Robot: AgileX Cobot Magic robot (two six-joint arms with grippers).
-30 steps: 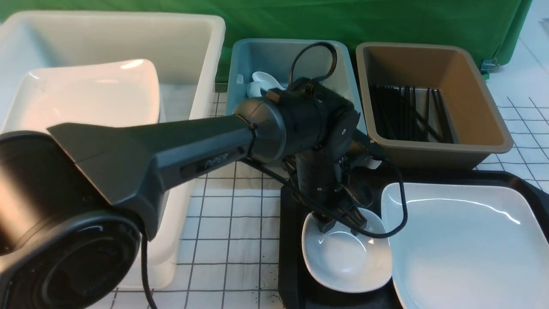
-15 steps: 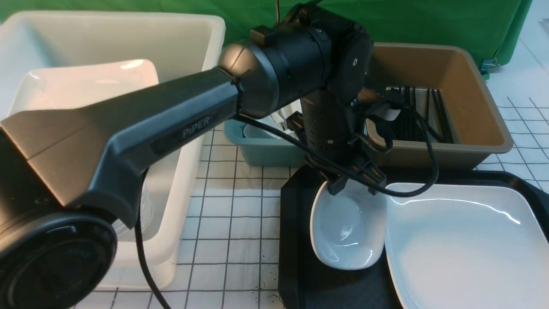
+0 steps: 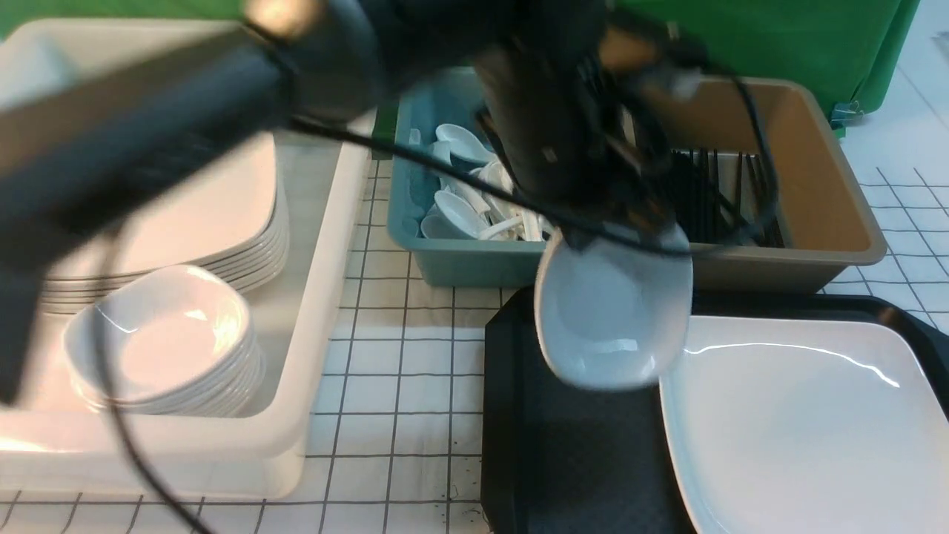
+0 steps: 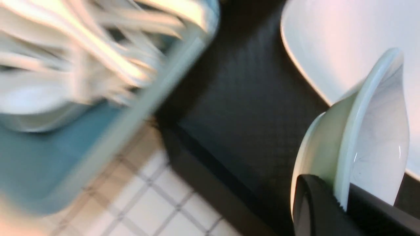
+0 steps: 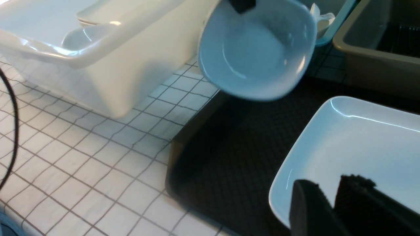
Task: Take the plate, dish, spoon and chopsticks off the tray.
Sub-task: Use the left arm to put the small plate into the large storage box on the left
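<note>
The left tool (image 4: 341, 203) pinches the rim of the small glossy white shallow dish (image 3: 612, 315), hanging it tilted above the far left corner of the black textured plastic tray (image 3: 578, 460), likely to clear its rim, while the right tool (image 5: 331, 196), narrowly parted, hovers over the large white plate (image 3: 801, 430) on that tray.

The plate (image 3: 801, 430) is set on the right half of the tray (image 3: 578, 460). The dish (image 3: 612, 319) is held in the air over the tray's rear left. Behind the tray, the spoon bin (image 3: 474, 268) is placed left of the chopstick bin (image 3: 778, 271). Farther left, a plate stack (image 3: 200, 222) is kept in the tub (image 3: 326, 245), with a dish stack (image 3: 163, 341) before it.
</note>
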